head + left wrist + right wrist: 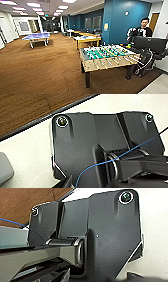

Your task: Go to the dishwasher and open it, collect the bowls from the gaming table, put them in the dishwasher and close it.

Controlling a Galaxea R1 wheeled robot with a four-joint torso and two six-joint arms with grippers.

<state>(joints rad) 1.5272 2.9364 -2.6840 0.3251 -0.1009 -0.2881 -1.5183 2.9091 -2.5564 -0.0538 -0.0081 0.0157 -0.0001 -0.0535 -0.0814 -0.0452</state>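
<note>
Grippers: state cannot be told | table-football table point(107, 56) ahead | person point(142, 30) behind it

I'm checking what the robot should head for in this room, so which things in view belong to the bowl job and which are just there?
Job:
- table-football table, apparently the gaming table; its contents are too blurred to tell bowls

Just there:
- table-tennis table
- person
- black chair
</note>
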